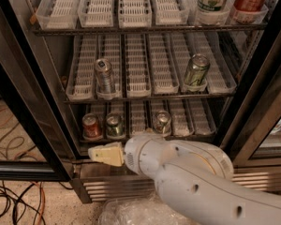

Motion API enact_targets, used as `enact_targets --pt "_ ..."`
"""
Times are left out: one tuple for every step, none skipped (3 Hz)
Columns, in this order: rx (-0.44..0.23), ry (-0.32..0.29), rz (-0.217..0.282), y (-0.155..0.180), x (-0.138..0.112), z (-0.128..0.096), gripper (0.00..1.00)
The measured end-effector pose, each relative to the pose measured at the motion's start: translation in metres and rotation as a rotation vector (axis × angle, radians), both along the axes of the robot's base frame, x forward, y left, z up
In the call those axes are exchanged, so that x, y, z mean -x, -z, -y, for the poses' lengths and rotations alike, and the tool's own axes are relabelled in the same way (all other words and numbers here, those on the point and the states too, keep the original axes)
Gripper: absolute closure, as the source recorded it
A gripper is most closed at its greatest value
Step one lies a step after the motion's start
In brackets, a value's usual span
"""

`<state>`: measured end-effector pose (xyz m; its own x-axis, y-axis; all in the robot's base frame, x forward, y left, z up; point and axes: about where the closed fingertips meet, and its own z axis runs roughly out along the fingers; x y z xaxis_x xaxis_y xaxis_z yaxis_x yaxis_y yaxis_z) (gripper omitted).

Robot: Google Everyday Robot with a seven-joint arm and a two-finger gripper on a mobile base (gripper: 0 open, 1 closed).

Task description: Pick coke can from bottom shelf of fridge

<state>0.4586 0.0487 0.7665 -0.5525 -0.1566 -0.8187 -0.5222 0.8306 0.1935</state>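
Coke can (91, 125): where does it stand?

It is at the far left of the bottom shelf (187, 121) in the fridge (112, 184), upright at the near end of its lane. A green can (114, 125) stands just beside it on the right, and another can (162, 122) is further right.

And the gripper (103, 154)?

It hangs near the fridge front, below the shelf edge and a little right of the coke can, pointing left. It is apart from every can. The white arm (201, 172) runs off to the lower right.

Which step is that, then?

By the look of it, the approach. The can is not yet grasped.

What does the next move call for?

Probably a lift to can height and a turn into the lane, staying left so the green can is not knocked.

Is the pincer spread or pressed together?

That cannot be told, since it shows only as one pale wedge. Nothing is seen in it, and it touches nothing.
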Motion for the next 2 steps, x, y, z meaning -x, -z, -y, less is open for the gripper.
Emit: enact_targets --pt "-0.147 0.155 -0.012 -0.015 -0.0179 0.0242 0.0" --pt "-0.189 0.192 -0.03 -0.0181 -0.02 0.024 0.0"
